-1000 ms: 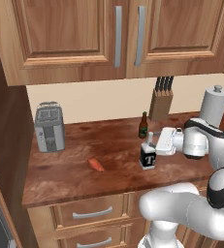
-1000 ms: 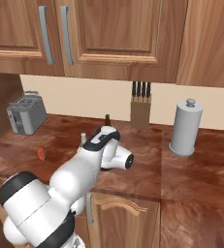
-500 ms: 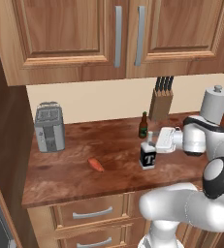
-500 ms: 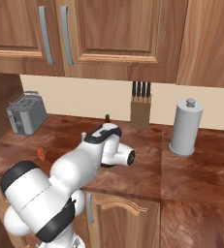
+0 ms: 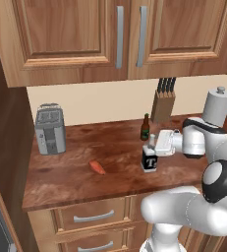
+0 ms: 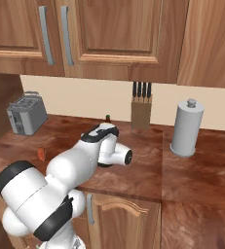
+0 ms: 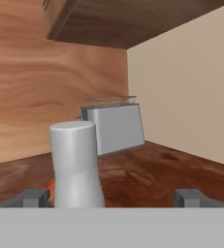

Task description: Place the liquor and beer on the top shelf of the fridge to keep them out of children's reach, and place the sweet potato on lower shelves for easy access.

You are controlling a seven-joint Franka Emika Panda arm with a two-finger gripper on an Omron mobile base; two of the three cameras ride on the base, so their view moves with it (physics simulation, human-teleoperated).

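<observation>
Tool (image 7: 111,197) open, liquor (image 7: 75,162) between tips.

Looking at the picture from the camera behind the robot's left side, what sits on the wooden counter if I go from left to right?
Toaster → sweet potato → liquor, with the gripper reaching it → knife block → paper towel roll.
</observation>
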